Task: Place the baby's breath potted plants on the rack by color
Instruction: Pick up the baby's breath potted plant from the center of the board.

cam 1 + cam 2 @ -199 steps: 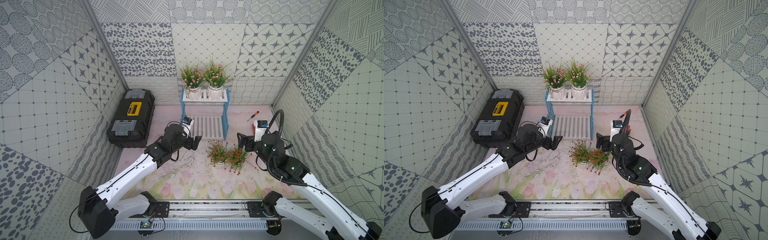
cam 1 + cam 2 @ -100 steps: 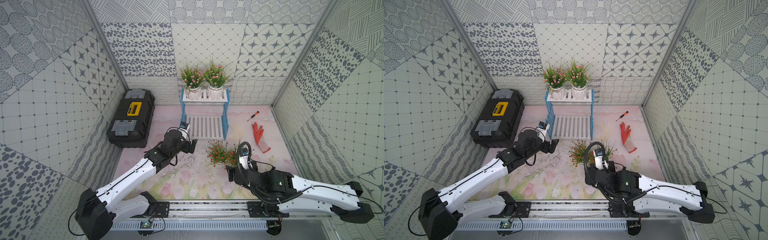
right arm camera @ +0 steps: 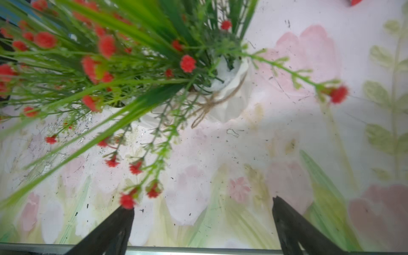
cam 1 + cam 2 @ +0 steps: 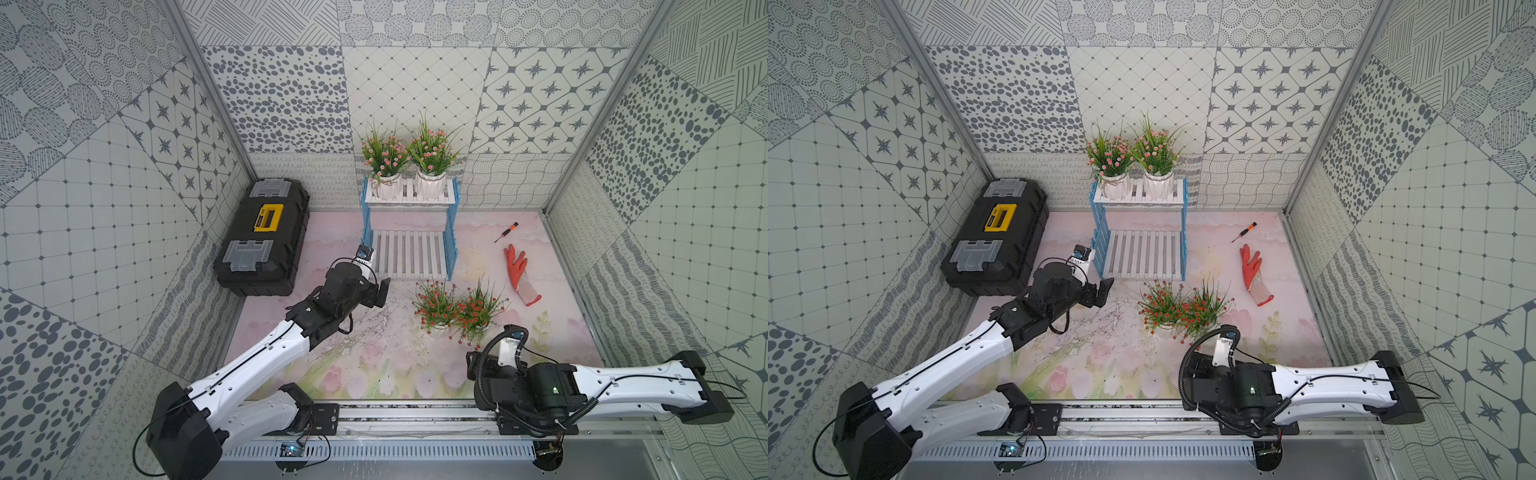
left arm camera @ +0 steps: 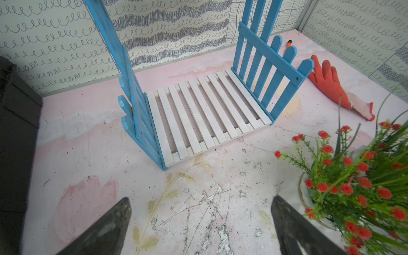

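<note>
- Two pink plants are up on the rack top shelf, well beyond both sets of jaws. Where are the red ones tho?
- Both red plants sit on the mat, leaves touching, right in front of the right gripper. Its jaws are spread wide, nothing between them, a few blooms dangling by one fingertip.
- And the left gripper?
- Also gaping and empty lol. Lower shelf sits straight ahead of its jaws, one red plant just off to the outer side of a finger.
</note>
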You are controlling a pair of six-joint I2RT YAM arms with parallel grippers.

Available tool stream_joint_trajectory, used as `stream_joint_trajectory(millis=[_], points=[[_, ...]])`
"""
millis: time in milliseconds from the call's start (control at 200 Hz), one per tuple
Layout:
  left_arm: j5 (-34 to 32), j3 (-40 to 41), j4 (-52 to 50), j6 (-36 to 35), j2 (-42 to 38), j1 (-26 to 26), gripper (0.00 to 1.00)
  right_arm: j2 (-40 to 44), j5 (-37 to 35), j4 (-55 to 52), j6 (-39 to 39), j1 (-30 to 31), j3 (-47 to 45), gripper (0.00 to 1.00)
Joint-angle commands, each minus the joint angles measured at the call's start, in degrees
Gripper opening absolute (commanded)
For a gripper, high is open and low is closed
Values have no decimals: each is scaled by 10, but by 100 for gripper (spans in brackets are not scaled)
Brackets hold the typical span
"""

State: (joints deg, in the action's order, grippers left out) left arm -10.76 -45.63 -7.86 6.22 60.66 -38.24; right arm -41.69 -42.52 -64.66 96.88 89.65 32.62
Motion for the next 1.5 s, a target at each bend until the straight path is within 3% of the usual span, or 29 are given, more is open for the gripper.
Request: stream_joint_trajectory(millis=[0, 295, 500, 655, 926, 1496], points=[[-2, 0, 37, -7, -4, 1, 99, 34, -19, 42, 16, 2, -27, 98], [-1, -3, 32, -1, 6, 1, 99, -30, -1, 81, -84, -41, -2, 98], [0, -4, 29, 0, 3, 1, 99, -39, 42, 176, -210, -146, -26, 98], [-9, -7, 23, -5, 2, 2, 99, -91, 76, 233, -279, -185, -20, 98], [-12, -13, 16, -9, 12, 2, 99, -115, 76, 232, -295, -230, -19, 98], [-12, -40, -7, -4, 29, 2, 99, -127, 99, 341, -425, -319, -61, 98]])
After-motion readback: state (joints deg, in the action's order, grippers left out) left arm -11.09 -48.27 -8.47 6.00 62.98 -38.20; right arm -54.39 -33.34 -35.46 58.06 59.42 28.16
